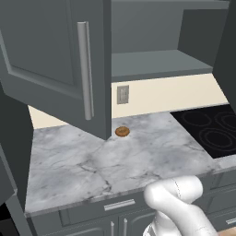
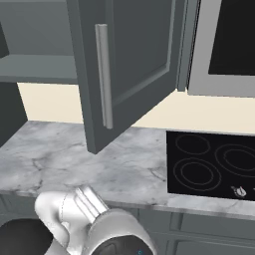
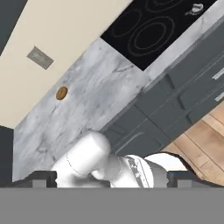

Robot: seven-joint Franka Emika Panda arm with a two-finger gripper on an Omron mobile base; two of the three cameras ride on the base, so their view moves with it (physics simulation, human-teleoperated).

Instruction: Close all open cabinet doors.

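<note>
Two tall dark grey cabinet doors stand swung out over the counter. The left door shows its recessed panel and silver bar handle; the right door hangs beside the microwave, with its handle at its free edge. Its dark edge also shows as the right door in the left base view. Between them the cabinet shelf is bare. My gripper is open and holds nothing, its fingertips far apart. It is raised and looks back down over my own arm at the counter.
A marble counter carries a small brown round pastry near the wall outlet. A black cooktop lies to the right under a microwave. Grey drawer fronts and a wooden floor lie below.
</note>
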